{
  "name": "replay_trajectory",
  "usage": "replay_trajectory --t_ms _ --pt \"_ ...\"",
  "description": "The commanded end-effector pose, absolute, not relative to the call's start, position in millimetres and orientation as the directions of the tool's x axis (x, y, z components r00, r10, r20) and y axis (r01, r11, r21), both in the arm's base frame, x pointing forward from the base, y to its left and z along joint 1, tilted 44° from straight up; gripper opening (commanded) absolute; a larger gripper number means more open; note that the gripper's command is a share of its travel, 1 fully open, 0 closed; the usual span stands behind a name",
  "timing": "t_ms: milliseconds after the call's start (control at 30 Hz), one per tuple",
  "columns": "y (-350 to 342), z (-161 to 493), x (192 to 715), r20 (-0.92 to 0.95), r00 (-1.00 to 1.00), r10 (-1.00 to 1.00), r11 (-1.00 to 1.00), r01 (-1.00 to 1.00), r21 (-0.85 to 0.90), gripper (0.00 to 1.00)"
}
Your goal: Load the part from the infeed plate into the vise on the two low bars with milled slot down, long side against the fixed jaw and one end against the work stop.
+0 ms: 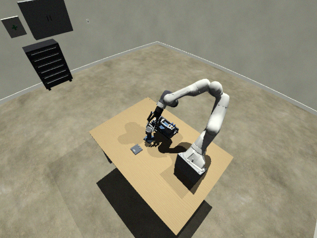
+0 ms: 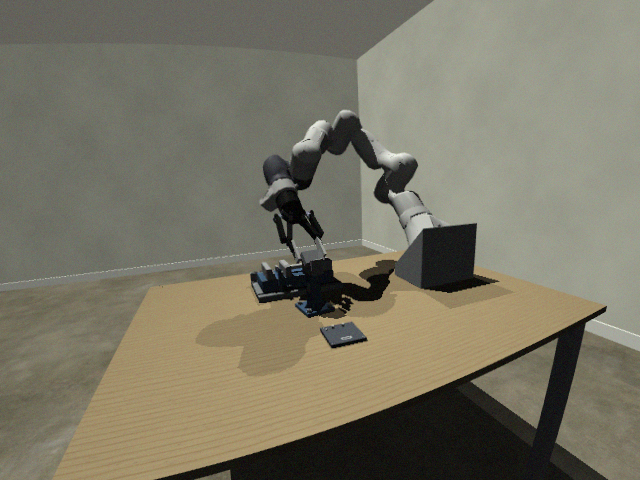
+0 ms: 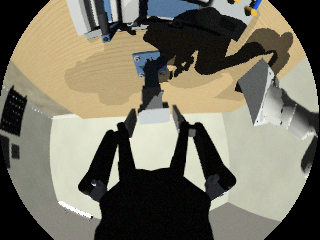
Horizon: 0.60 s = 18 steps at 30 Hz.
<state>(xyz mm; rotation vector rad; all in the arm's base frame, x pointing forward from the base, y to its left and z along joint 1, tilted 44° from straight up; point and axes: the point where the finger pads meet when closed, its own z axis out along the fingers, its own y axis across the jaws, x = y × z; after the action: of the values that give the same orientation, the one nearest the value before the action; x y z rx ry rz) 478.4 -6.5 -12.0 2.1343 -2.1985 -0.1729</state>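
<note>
The small light-grey rectangular block [image 2: 311, 258], the part, is sitting on top of the dark V-block on its slim post with a blue foot [image 2: 314, 308]. It is not lying on the flat dark-grey square infeed plate [image 2: 343, 334], which is lying bare and well apart toward the near side of the tan wooden table [image 2: 206, 403]. So the pick-up from the plate is looking done, and the job is sitting at the regrip stage.

The black two-finger gripper [image 3: 155, 119] is reaching down over the V-block with its fingers standing about half apart, one on each side of the part. In the wrist view the fingertips are lying just beside the block's faces; I am judging that they are bracketing it rather than squeezing it, so the hand is open and carrying nothing.

Which way the milled slot is facing is too small to tell.

The blue-and-grey vise [image 2: 273, 279] is standing just behind the V-block, and nothing is showing between its jaws. Remaining, as I am reading it:
- gripping the part
- carrying it to the low bars slot-down
- pushing it against the fixed jaw and the work stop
</note>
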Motion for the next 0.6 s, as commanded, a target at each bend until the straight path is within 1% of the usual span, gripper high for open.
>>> replay_trajectory --t_ms 0,567 --pt "-6.3 -13.2 477.8 -0.017 -0.031 -0.999 0.028 -0.991 0.131 0.51" --pt "-5.2 -13.2 477.8 0.026 -0.025 -0.999 0.028 -0.991 0.131 0.51"
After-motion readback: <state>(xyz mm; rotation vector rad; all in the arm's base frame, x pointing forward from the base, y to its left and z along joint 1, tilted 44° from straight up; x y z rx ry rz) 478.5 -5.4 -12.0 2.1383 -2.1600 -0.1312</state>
